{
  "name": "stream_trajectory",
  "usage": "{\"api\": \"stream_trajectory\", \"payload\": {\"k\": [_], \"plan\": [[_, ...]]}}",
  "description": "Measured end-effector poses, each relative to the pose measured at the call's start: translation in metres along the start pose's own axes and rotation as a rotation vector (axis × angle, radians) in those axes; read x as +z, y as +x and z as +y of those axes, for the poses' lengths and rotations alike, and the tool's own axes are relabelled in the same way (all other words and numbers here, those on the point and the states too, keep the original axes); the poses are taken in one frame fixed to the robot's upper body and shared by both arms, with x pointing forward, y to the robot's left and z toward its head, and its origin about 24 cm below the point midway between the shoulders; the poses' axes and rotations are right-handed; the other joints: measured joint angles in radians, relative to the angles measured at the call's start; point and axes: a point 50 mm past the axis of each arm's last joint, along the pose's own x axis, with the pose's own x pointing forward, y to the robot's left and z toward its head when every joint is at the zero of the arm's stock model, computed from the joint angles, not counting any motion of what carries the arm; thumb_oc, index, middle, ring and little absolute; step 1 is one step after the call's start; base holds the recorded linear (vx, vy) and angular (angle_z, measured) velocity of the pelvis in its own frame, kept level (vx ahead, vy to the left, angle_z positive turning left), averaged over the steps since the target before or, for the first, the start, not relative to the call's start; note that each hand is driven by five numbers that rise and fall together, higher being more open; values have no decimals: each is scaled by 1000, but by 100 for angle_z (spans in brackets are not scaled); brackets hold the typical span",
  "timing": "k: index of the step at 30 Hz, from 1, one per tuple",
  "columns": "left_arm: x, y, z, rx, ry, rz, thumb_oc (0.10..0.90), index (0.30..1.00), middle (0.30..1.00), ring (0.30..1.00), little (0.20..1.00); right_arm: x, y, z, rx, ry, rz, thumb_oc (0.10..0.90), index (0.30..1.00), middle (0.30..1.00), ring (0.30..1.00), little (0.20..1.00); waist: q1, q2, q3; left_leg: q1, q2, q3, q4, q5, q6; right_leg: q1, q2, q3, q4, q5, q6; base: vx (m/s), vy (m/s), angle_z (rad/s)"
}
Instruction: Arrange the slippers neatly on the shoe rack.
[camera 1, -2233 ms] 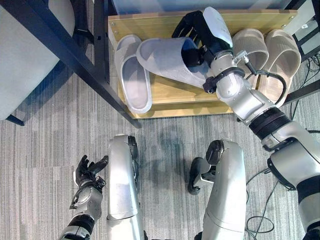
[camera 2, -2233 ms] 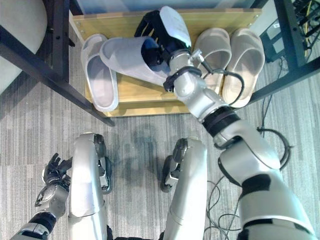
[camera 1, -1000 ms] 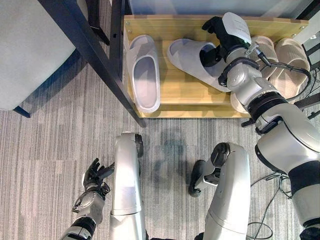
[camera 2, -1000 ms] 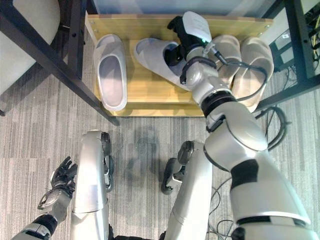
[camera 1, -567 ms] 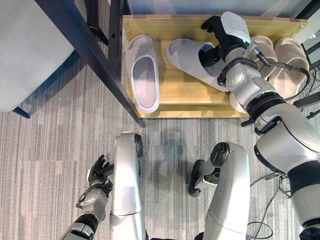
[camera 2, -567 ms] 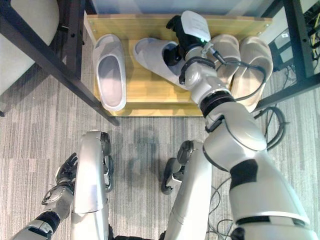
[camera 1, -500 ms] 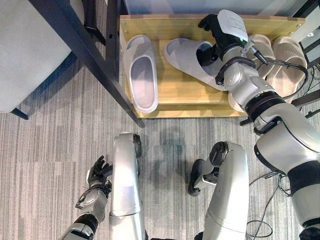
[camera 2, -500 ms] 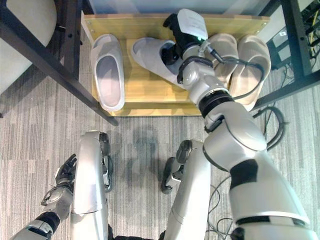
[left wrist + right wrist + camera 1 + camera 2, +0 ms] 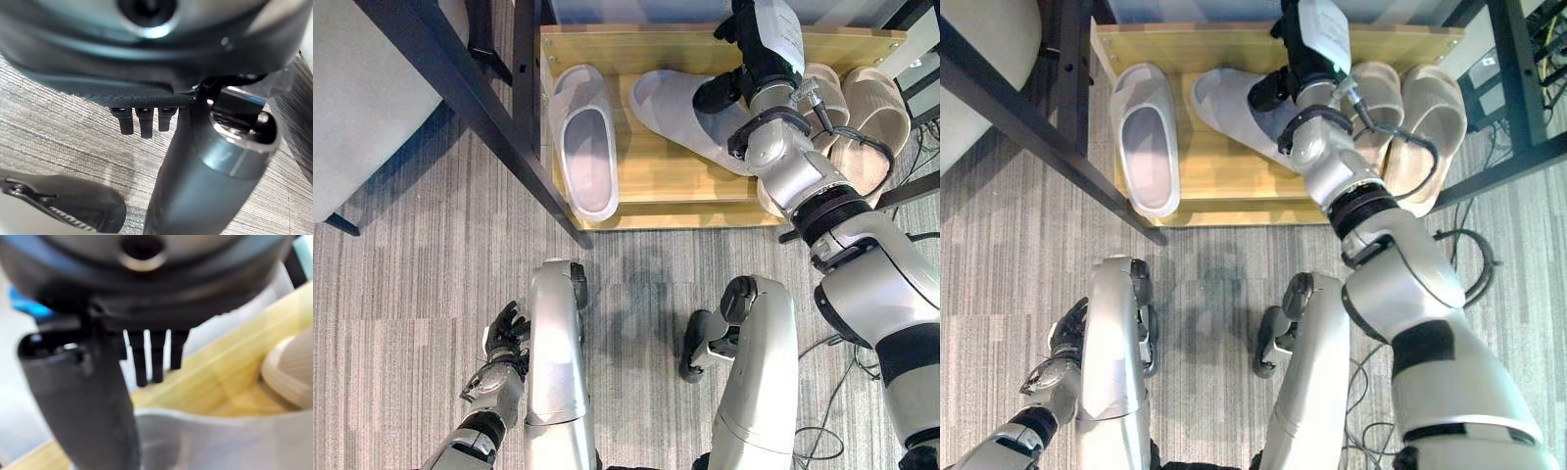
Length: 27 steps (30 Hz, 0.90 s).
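You have four slippers on the low, pale wooden shoe rack [image 9: 656, 191], so what remains looks like straightening rather than fetching. At the rack's left end, the pale grey foam slipper [image 9: 585, 142] lies straight, toe toward the rack's back edge. At the right end, the two beige ribbed slippers [image 9: 1410, 117] sit side by side, partly behind the right arm, and appear squared up.

The odd one out is the second pale grey slipper [image 9: 690, 117], in the rack's middle: it lies slanted, its toe swung toward the straight grey one and its heel toward the beige pair. I judge the task mostly done, with this slipper yet to be turned parallel to its mate and drawn closer to it.

Your right hand [image 9: 759, 54] is over the slanted slipper near the rack's back edge. In the right wrist view its fingers [image 9: 154, 357] reach out straight and its thumb stands clear above the slipper's grey upper, so it is holding nothing. Your left hand [image 9: 504, 338] hangs low, well away from the rack, over the grey carpet [image 9: 411, 294], fingers relaxed and empty.
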Motion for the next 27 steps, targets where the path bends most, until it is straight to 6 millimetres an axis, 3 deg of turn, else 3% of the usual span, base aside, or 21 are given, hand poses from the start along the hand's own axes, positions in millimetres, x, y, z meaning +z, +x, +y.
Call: {"api": "stream_trajectory", "payload": {"k": [4,13,19,27], "plan": [[1,0,1,1,4,7,800,900,900,900,900,4,0,-7,-34,14,-25,800,900,900,900,900,-2,-2,1,0,0,0,-1,0,0,0,0,0,-1,0,0,0,0,0],[2,1,0,2,6,9,800,900,900,900,900,-9,-14,-20,-123,155,-24,800,900,900,900,900,-14,-4,2,0,-1,3,-10,-2,3,1,4,-1,-13,0,0,0,0,0],[6,3,-2,2,51,6,800,900,900,900,900,-26,-29,-7,-104,152,13,800,900,900,900,900,-33,-5,3,1,-1,3,-13,-4,4,1,4,0,-17,0,1,0,0,0],[10,4,-5,-8,85,-8,800,900,900,900,900,-36,-31,1,-26,87,51,800,900,900,900,900,-40,-5,3,1,-1,3,-15,-4,4,0,4,-1,-18,0,1,0,0,0]]}}
